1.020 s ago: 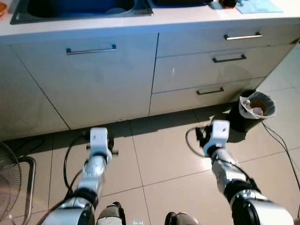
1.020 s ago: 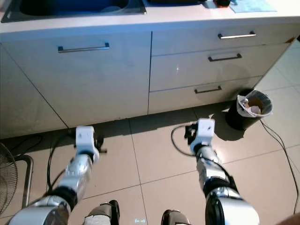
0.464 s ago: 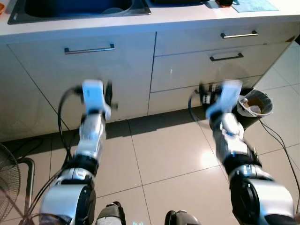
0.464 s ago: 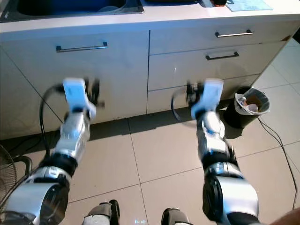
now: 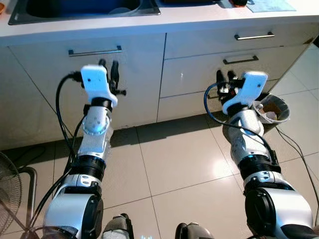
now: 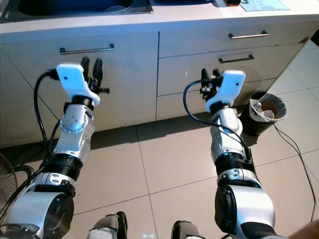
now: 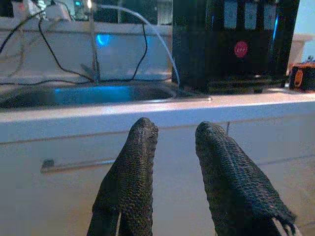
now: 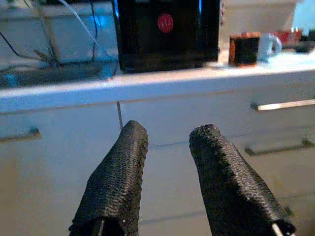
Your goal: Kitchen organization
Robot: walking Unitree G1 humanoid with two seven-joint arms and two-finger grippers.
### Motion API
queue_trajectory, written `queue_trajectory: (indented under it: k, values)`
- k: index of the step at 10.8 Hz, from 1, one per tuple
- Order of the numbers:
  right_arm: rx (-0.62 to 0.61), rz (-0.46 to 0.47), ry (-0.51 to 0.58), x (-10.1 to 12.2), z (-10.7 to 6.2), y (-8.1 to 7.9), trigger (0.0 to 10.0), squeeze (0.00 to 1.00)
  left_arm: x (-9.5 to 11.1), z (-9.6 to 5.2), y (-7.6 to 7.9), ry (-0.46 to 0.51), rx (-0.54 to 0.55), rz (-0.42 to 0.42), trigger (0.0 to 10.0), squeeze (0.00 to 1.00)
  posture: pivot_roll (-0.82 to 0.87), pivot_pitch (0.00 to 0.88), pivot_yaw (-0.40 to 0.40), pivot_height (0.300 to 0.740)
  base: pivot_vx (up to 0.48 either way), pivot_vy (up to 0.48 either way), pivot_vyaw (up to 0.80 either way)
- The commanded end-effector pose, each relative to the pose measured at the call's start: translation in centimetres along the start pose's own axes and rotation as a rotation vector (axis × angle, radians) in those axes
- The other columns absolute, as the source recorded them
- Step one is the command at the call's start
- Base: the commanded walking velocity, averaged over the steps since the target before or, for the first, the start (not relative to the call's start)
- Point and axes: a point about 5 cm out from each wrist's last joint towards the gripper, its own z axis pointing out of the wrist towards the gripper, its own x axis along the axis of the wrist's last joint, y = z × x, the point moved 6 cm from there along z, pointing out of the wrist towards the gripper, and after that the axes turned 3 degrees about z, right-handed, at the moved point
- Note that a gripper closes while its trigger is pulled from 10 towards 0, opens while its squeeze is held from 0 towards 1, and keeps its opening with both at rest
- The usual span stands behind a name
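Head views: both arms raised in front of the white cabinets [image 5: 124,84]. Left gripper [image 5: 108,64] sits just below the door handle [image 5: 94,51]; right gripper [image 5: 225,77] is near the middle drawer handle [image 5: 240,59]. Both point at the counter, fingers slightly apart, holding nothing. Bin [image 5: 271,112] stands on the floor right of the right arm, a fan [image 5: 10,191] at far left. Wrist views add what the head misses: a black appliance [image 7: 234,44] on the counter beside the sink [image 7: 88,93], plus an orange-ish item [image 8: 244,49], possibly a container, too blurred to tell.
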Motion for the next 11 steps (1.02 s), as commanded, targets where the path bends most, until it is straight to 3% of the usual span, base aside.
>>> queue_trajectory:
  k: [1, 11]
  values:
    - [-0.002, 0.009, 0.034, 1.0, 0.2, 0.1, 10.0, 0.0, 0.3, 0.0, 0.2, 0.003, -0.003, -0.005, 10.0, 0.0, 0.02, 0.157, -0.041, 0.723, 0.0, 0.0, 0.0]
    - [0.018, 0.022, 0.112, 3.6, 0.8, -0.4, 10.0, 0.0, 2.3, 0.3, 0.3, 0.051, 0.002, -0.022, 10.0, 0.0, 0.02, 0.168, -0.052, 0.723, 0.0, 0.0, 0.0]
